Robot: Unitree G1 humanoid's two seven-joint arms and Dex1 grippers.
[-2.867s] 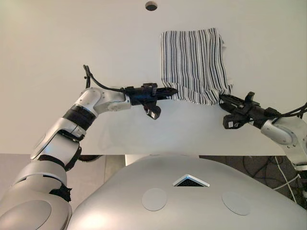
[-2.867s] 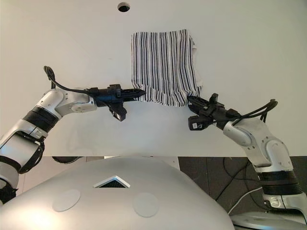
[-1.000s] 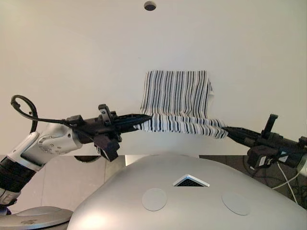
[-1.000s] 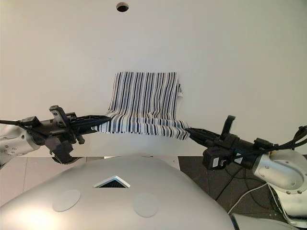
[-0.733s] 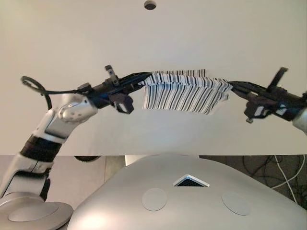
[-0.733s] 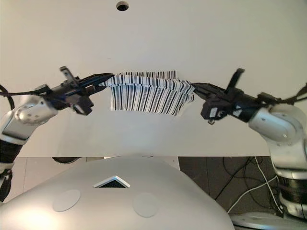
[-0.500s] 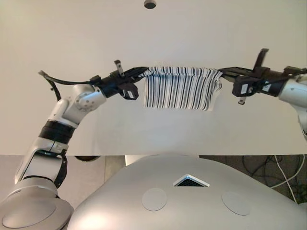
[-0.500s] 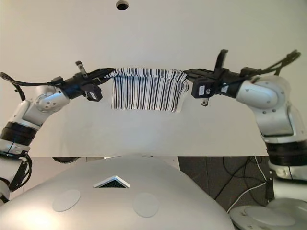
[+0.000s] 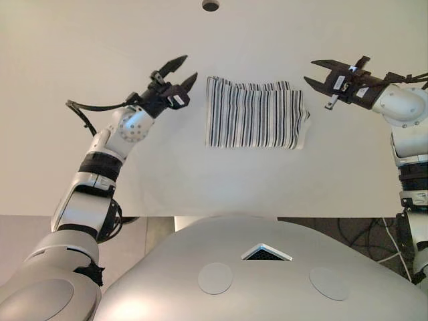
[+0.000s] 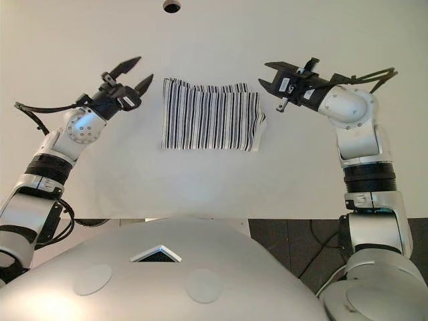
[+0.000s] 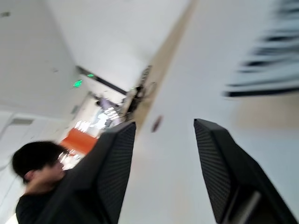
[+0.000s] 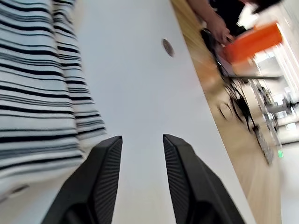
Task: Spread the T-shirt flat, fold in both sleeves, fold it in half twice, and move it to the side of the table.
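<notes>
On the white flat table top [image 9: 200,174], one item of cloth with two grippers flanking it. Item: black-and-white striped fabric T-shirt [image 9: 253,120], folded to a compact rectangle and lying flat, with the stripes running away from the robot. Layered edges show along the T-shirt's far side, and a small lip of cloth juts out at its right edge. Left gripper [image 9: 186,69], black, two-fingered: just beside the T-shirt's far left corner and apart from the cloth, fingers [image 11: 219,177] spread wide with nothing between them. The left wrist view is blurred, and the dark streaks past the fingers are probably the T-shirt's stripes. Right gripper [image 9: 311,71], black, two-fingered: just beside the T-shirt's far right corner and not touching it. Its fingers [image 12: 105,177] stand well apart and empty, with the striped cloth lying beside them and bare table between them. Small dark round hole [image 9: 210,6] in the table top: beyond the T-shirt's far edge, toward its left side, well apart from it.
</notes>
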